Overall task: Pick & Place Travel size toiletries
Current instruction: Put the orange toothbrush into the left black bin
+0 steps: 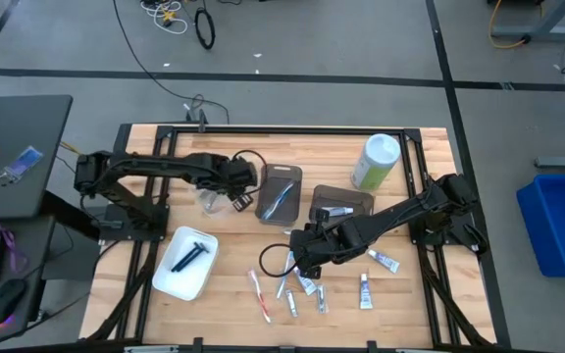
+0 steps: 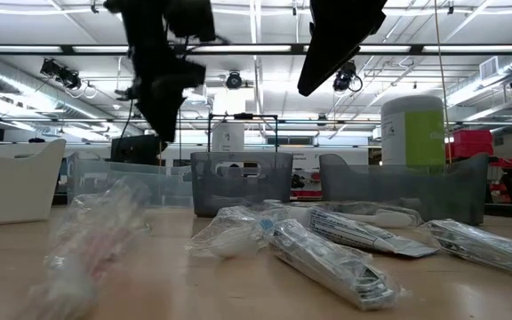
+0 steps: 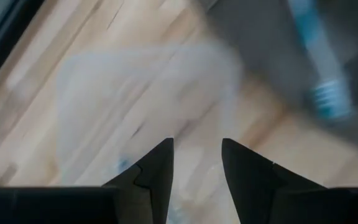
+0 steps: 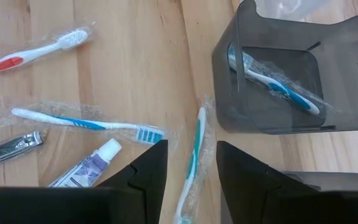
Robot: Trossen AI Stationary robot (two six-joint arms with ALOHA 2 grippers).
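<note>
Travel size toiletries lie loose on the wood near the table's front: wrapped toothbrushes (image 4: 86, 121), a red-handled one (image 4: 36, 53), a small tube (image 4: 89, 168) and a nail clipper (image 4: 11, 148). Another wrapped toothbrush (image 4: 194, 152) lies on the table below my right gripper (image 4: 191, 144), which hovers open above it (image 1: 300, 257). One toothbrush (image 4: 278, 84) lies inside a dark bin (image 1: 280, 193). My left gripper (image 3: 197, 142) is open and empty, up in the air just left of that bin (image 1: 238, 191), above a clear plastic container (image 3: 142, 99).
A second dark bin (image 1: 341, 201) stands right of the first, and a tall green canister (image 1: 376, 162) behind it. A white tray (image 1: 186, 263) holding a dark razor sits front left. More tubes (image 1: 383, 261) lie at the front right.
</note>
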